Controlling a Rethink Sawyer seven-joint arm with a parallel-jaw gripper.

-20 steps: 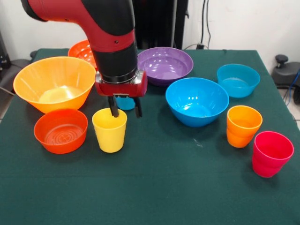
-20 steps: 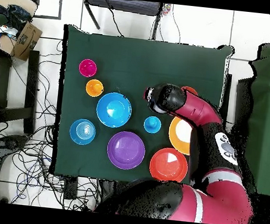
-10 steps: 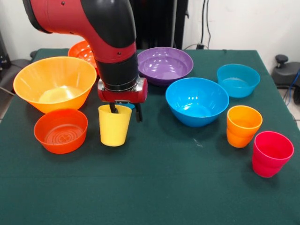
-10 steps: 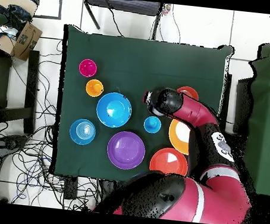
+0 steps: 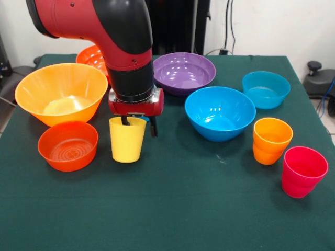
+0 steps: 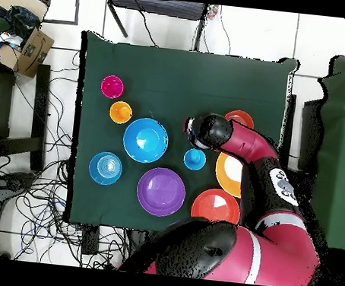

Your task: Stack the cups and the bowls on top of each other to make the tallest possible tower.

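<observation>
The yellow cup [image 5: 127, 140] stands slightly tilted near the table's middle. My gripper [image 5: 138, 125] is low over it and open, with one finger inside the cup and the other just outside its right wall. The arm hides this cup in the overhead view, where the gripper [image 6: 196, 130] sits beside the blue cup [image 6: 194, 159]. To the left are the large light orange bowl [image 5: 61, 93] and a small red-orange bowl [image 5: 68, 146]. The orange cup [image 5: 271, 140] and pinkish red cup [image 5: 303, 171] stand at the right. No tower is in view.
The purple bowl [image 5: 184, 72], the large blue bowl [image 5: 220, 112] and the teal bowl [image 5: 266, 89] lie behind and to the right of the gripper. A second red-orange bowl [image 5: 90, 56] sits at the back left, partly behind the arm.
The gripper has come lower over the yellow cup. The cup has shifted a little to the right and now leans. The gap between the fingers looks the same.
</observation>
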